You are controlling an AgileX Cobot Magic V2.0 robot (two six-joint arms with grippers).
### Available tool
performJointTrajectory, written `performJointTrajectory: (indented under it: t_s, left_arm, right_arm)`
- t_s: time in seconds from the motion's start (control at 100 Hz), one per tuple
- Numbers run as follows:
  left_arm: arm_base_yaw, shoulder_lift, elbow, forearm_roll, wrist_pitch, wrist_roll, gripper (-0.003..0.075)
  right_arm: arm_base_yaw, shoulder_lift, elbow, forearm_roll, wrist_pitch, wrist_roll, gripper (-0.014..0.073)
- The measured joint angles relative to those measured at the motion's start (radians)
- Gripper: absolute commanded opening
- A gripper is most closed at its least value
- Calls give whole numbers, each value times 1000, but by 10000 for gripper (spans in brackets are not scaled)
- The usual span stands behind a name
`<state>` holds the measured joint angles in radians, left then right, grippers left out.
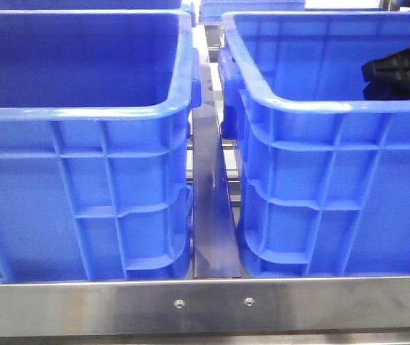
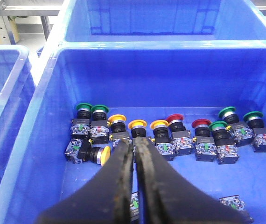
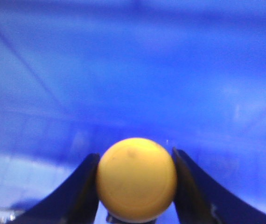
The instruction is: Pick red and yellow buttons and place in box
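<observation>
Yellow button (image 3: 136,179) in R gripper (image 3: 136,186), blue crate (image 3: 133,70).

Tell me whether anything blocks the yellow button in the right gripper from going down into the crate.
Nothing visible does. The right gripper holds the yellow button over blurred blue crate wall; only part of another button shows at the lower left corner.

so the left end effector (image 2: 134,149) has its fingers (image 2: 119,172) pressed together, nothing between them, low center of the frame. Just past the tips a row of push-buttons sits on the floor of a blue crate (image 2: 53,140): green (image 2: 83,110), yellow (image 2: 137,124), red (image 2: 175,118) caps. One yellow button (image 2: 104,155) lies tipped over at left
</observation>
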<state>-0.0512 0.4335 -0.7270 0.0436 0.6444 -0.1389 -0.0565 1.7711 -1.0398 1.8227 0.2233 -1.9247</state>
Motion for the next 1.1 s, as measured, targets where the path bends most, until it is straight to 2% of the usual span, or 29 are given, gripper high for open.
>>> performJointTrajectory:
  t_s: [0.14, 0.22, 0.28, 0.4, 0.51, 0.84, 1.1]
  left_arm:
    - [0, 0, 0, 0, 0, 0, -19]
    - [0, 0, 0, 0, 0, 0, -19]
    - [0, 0, 0, 0, 0, 0, -19]
    - [0, 0, 0, 0, 0, 0, -19]
    - [0, 0, 0, 0, 0, 0, -19]
    - [0, 0, 0, 0, 0, 0, -19]
    - [0, 0, 0, -2, 0, 0, -19]
  right_arm:
    - [-1, -6, 17, 2, 5, -2, 145]
    - [-1, -8, 19, 2, 8, -2, 175]
    - [-1, -8, 19, 4, 10, -2, 237]
    - [-1, -8, 19, 4, 11, -2, 414]
    - [-1, -6, 32, -1, 6, -2, 510]
    - [-1, -131, 41, 0, -21, -2, 519]
    - [-1, -400, 155, 0, -58, 30, 519]
